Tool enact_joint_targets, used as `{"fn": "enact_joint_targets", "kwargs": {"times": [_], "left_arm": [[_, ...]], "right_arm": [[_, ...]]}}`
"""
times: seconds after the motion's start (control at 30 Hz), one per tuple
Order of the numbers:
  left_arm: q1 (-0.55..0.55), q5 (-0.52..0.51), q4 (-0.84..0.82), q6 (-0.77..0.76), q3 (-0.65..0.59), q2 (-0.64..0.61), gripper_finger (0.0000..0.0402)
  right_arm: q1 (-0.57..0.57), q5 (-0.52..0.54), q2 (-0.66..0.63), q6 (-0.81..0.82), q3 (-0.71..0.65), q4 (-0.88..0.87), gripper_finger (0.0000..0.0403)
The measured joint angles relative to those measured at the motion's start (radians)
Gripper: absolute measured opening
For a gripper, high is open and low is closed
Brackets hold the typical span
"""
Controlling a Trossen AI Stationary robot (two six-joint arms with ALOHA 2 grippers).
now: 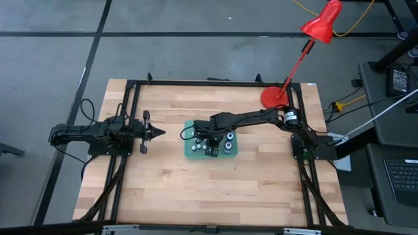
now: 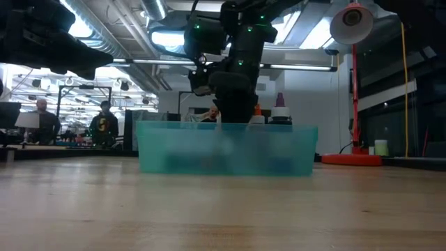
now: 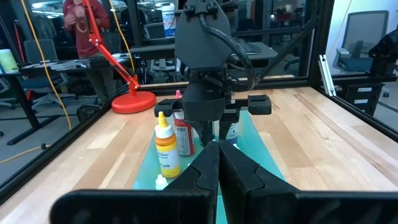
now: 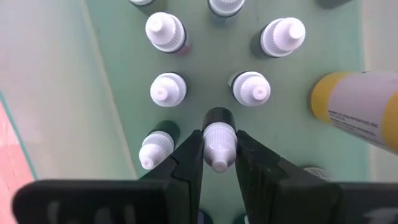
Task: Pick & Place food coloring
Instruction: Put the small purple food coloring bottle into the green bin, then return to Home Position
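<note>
- Right now you are reaching the right gripper point(image 4: 220, 163) straight down into the shallow translucent green tray point(image 1: 191, 151) at mid-table, so the two dark fingers are straddling one tiny white-capped food coloring bottle point(image 4: 219, 144) at its cap.
- Neighbouring white-capped bottles point(image 4: 168, 88) are standing just beside it, so the grip is staying narrow.
- You are parking the left gripper point(image 1: 154, 132) well apart, fingers pressed together on nothing.

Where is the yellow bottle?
The yellow bottle stands in the green bin at mid-table, beside a red bottle and near the right gripper, which is open around a small white-capped bottle.
</note>
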Motion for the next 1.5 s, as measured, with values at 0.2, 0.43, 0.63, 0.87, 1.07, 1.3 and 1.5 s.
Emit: {"fn": "enact_joint_targets", "kwargs": {"times": [0.2,0.43,0.63,0.87,1.07,1.3,1.5], "left_arm": [[0.000,0.000,0.000,0.000,0.000,0.000,0.0004],[0.000,0.000,0.000,0.000,0.000,0.000,0.0004],[0.000,0.000,0.000,0.000,0.000,0.000,0.0004],[0.000,0.000,0.000,0.000,0.000,0.000,0.0004],[0.000,0.000,0.000,0.000,0.000,0.000,0.0004],[0.000,0.000,0.000,0.000,0.000,0.000,0.0004],[0.000,0.000,0.000,0.000,0.000,0.000,0.0004]], "right_arm": [[-0.003,0.001,0.000,-0.006,0.000,0.000,0.0087],[-0.009,0.003,-0.002,-0.021,0.001,-0.001,0.0089],[-0.009,0.003,-0.002,-0.024,0.001,-0.002,0.0109],[-0.009,0.003,-0.002,-0.023,0.002,-0.002,0.0127],[-0.003,0.003,-0.027,-0.001,0.002,-0.013,0.0123],[0.022,0.059,-0.154,0.026,0.002,-0.028,0.0123],[0.044,0.159,-0.319,0.010,0.002,0.008,0.0123]]}}
